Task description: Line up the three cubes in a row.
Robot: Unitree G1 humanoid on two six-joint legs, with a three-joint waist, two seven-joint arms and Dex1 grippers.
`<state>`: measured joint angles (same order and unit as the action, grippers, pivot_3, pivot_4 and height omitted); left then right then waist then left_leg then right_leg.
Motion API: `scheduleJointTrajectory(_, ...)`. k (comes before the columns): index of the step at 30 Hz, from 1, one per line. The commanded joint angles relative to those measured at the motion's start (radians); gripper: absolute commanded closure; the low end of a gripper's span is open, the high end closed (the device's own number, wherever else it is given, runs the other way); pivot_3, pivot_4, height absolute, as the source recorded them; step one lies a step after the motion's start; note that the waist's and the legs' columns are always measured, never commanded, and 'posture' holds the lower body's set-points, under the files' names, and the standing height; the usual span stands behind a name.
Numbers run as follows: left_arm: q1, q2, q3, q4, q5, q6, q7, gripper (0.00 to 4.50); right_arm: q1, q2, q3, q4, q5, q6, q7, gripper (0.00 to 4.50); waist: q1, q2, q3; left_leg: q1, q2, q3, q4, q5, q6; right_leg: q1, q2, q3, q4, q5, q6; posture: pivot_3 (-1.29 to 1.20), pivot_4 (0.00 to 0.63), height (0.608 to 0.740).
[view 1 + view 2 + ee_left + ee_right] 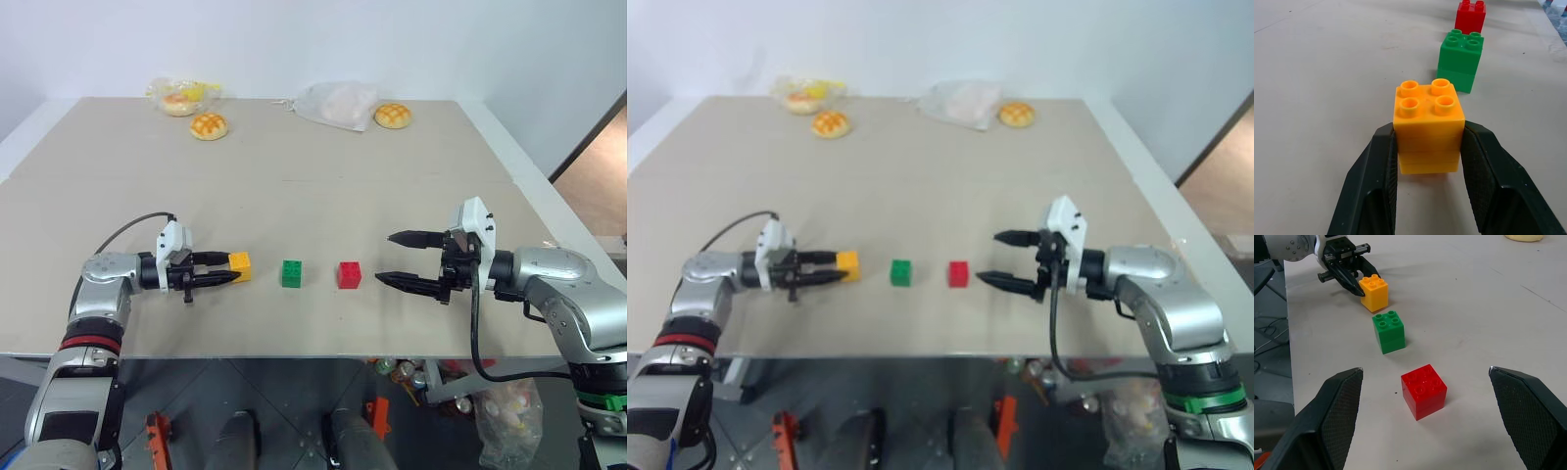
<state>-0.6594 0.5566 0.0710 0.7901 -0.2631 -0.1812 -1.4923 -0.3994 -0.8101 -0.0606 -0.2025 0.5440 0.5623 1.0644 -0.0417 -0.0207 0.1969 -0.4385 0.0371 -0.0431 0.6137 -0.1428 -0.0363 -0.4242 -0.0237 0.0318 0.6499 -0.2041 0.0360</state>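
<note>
Low in the frame's left, the left gripper (pixel 227 270) pinches the orange-yellow cube (pixel 240 265), seemingly to square it with the green cube (pixel 292 273) and red cube (pixel 349 274) at centre, while the right gripper (pixel 399 258) waits spread wide.

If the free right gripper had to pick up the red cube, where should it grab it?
Probably by its two flat side walls, below the studs. The red cube sits upright with free table either side, and the open right gripper already faces it, so come straight in from the robot's right.
</note>
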Motion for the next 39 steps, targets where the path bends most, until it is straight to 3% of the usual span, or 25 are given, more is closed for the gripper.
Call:
scheduleJointTrajectory(1, -0.031, 0.019, 0.005, 0.043, 0.013, -0.036, 0.014, 3.23, 0.002, -0.011, -0.028, -0.024, 0.004, -0.006, -0.005, 0.23, 0.0, 0.0, 0.0, 0.0, 0.0, 0.0, 0.0, 0.0, 0.0, 0.0, 0.0, 0.0, 0.0, 0.0, 0.0, 0.0, 0.15, 0.74)
scheduleJointTrajectory(3, -0.038, 0.02, 0.005, 0.058, 0.016, -0.037, 0.014, 3.23, 0.005, -0.012, -0.029, -0.025, 0.001, -0.007, -0.008, 0.23, 0.0, 0.0, 0.0, 0.0, 0.0, 0.0, 0.0, 0.0, 0.0, 0.0, 0.0, 0.0, 0.0, 0.0, 0.0, 0.0, 0.15, 0.74)
scheduleJointTrajectory(5, -0.038, 0.018, 0.003, 0.057, 0.013, -0.032, 0.004, 2.18, 0.006, -0.013, -0.03, -0.024, 0.001, -0.008, -0.009, 0.23, 0.0, 0.0, 0.0, 0.0, 0.0, 0.0, 0.0, 0.0, 0.0, 0.0, 0.0, 0.0, 0.0, 0.0, 0.0, 0.0, 0.15, 0.74)
scheduleJointTrajectory(11, -0.027, 0.016, 0.003, 0.029, 0.015, -0.043, 0.015, 0.17, 0.004, -0.009, -0.029, -0.018, -0.004, -0.011, -0.014, 0.23, 0.0, 0.0, 0.0, 0.0, 0.0, 0.0, 0.0, 0.0, 0.0, 0.0, 0.0, 0.0, 0.0, 0.0, 0.0, 0.0, 0.15, 0.74)
scheduleJointTrajectory(12, -0.023, 0.023, 0.007, 0.023, 0.011, -0.04, 0.009, 0.07, 0.004, -0.01, -0.029, -0.017, -0.005, -0.011, -0.015, 0.23, 0.0, 0.0, 0.0, 0.0, 0.0, 0.0, 0.0, 0.0, 0.0, 0.0, 0.0, 0.0, 0.0, 0.0, 0.0, 0.0, 0.15, 0.74)
scheduleJointTrajectory(17, 0.014, 0.098, 0.036, -0.018, -0.017, 0.02, -0.017, 0.07, 0.009, -0.015, -0.032, -0.016, -0.004, -0.012, -0.011, 0.23, -0.003, 0.0, 0.0, 0.0, 0.0, 0.0, 0.0, 0.0, 0.0, 0.0, 0.0, 0.0, 0.0, 0.0, 0.0, 0.0, 0.15, 0.74)
scheduleJointTrajectory(22, 0.168, 0.288, 0.048, -0.197, -0.096, 0.31, -0.116, 0.07, 0.009, -0.037, -0.05, -0.004, -0.001, -0.014, 0.008, 0.23, -0.006, 0.0, 0.0, 0.0, 0.002, 0.001, -0.001, 0.0, 0.0, -0.001, 0.001, 0.0, 0.0, 0.0, -0.001, 0.0, 0.15, 0.74)
scheduleJointTrajectory(25, 0.266, 0.368, 0.088, -0.306, -0.153, 0.462, -0.094, 0.07, 0.002, -0.044, -0.062, 0.026, -0.015, -0.026, 0.001, 0.23, -0.005, 0.0, 0.0, 0.001, 0.003, 0.002, -0.002, 0.0, -0.001, -0.002, 0.0, 0.0, 0.0, -0.001, -0.002, 0.0, 0.15, 0.74)
scheduleJointTrajectory(31, 0.336, 0.311, 0.247, -0.508, -0.184, 0.632, 0.298, 0.07, 0.033, -0.033, -0.071, 0.108, -0.039, -0.047, -0.02, 0.23, 0.017, 0.0, 0.0, 0.0, 0.014, 0.017, -0.002, 0.0, -0.001, -0.001, -0.002, -0.005, -0.001, -0.003, -0.005, 0.0, 0.15, 0.74)
scheduleJointTrajectory(39, 0.476, 0.23, 0.26, -0.746, -0.24, 0.689, 0.413, 0.07, 0.047, 0.005, -0.044, 0.133, -0.06, -0.067, -0.032, 0.23, 0.018, -0.001, 0.0, 0.001, 0.016, 0.025, -0.002, -0.002, -0.002, -0.002, -0.002, -0.003, -0.001, -0.003, -0.004, 0.0, 0.15, 0.74)
